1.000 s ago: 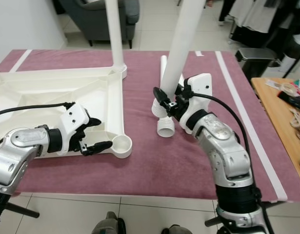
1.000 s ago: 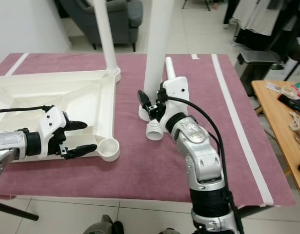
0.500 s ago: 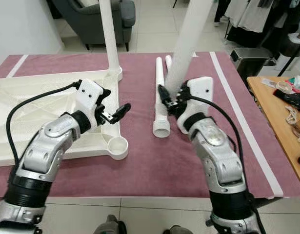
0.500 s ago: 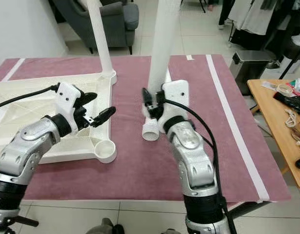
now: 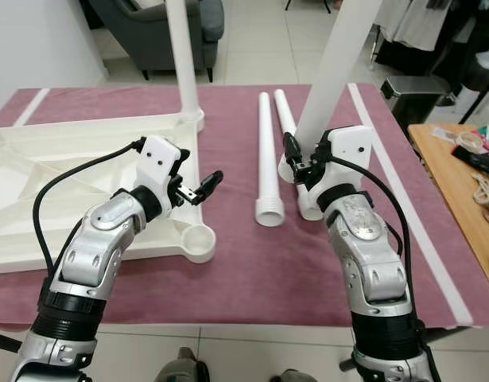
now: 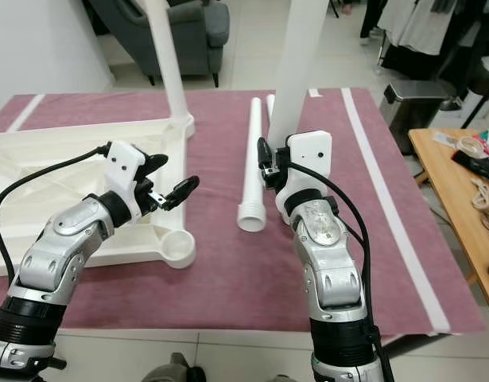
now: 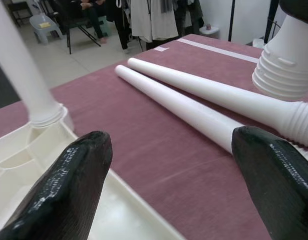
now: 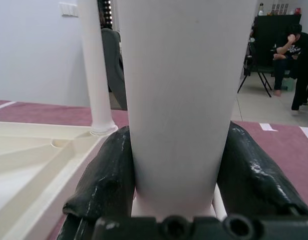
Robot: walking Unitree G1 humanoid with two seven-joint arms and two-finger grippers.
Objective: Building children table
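Left eye view: an upturned white table frame (image 5: 85,171) lies on a maroon-covered tabletop (image 5: 252,263).
Mounted leg: one white leg (image 5: 183,60) stands upright in the frame's far corner socket, long axis vertical.
Empty socket: a round socket (image 5: 198,239) at the frame's near corner faces up.
Right tool: the right tool (image 5: 301,163) is clenched on a held leg (image 5: 339,60); in the right wrist view both black fingers (image 8: 107,175) press against its sides.
Held leg: near vertical, leaning slightly to the robot's right, ribbed end down just above the cloth, beside the two loose legs.
Loose legs: two loose legs (image 5: 266,151) lie flat side by side, long axes running away from the robot, ribbed ends nearest it.
Left tool: the left tool (image 5: 198,187) hovers over the frame's right edge, fingers spread, holding nothing.
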